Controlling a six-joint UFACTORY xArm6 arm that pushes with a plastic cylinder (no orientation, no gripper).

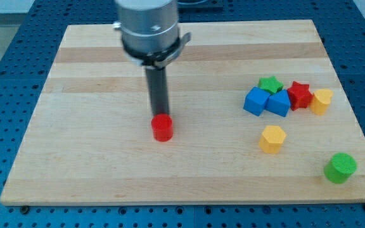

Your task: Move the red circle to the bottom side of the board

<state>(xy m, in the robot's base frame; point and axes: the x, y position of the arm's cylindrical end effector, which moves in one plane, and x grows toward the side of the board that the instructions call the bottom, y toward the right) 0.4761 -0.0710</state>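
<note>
My tip [161, 115], a bare rod end with nothing to open or close, stands touching the far side of the red circle [163, 128], left of the board's [75, 158] middle. No writing can be read anywhere. Bare wood lies between the circle and the near edge. Well to the right cluster a green star [270, 84], two blue blocks [256, 101] [279, 103], red star [300, 94] and yellow block [322, 101]; nearer sit a yellow hexagon [272, 139] and green circle [340, 168].
</note>
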